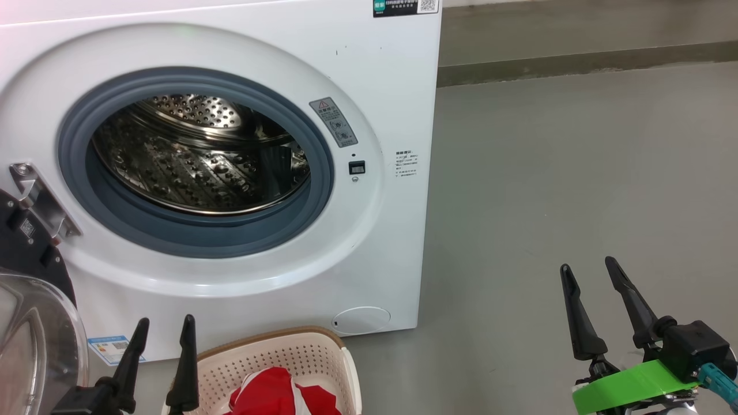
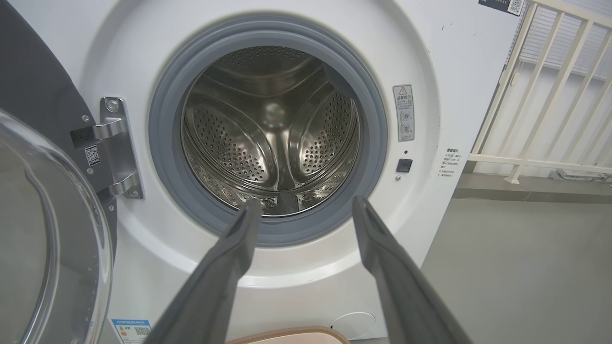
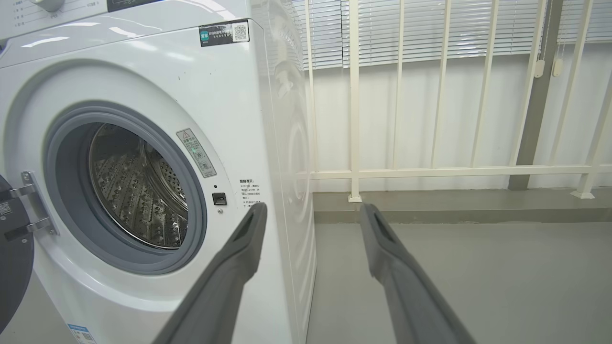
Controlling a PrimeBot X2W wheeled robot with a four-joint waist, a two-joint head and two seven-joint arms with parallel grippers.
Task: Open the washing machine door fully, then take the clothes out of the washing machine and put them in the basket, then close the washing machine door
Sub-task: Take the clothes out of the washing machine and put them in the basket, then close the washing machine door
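Door is swung wide to the washer's left on its hinge, inner glass bowl showing at head view's lower left. Red/white clothes lie in basket, just in front of washer below the opening. L gripper sits just left of basket, fingers apart, empty, aimed at drum; its wrist view shows bare steel inside. R gripper is over floor right of washer, fingers apart, empty; its wrist view adds a white railing.
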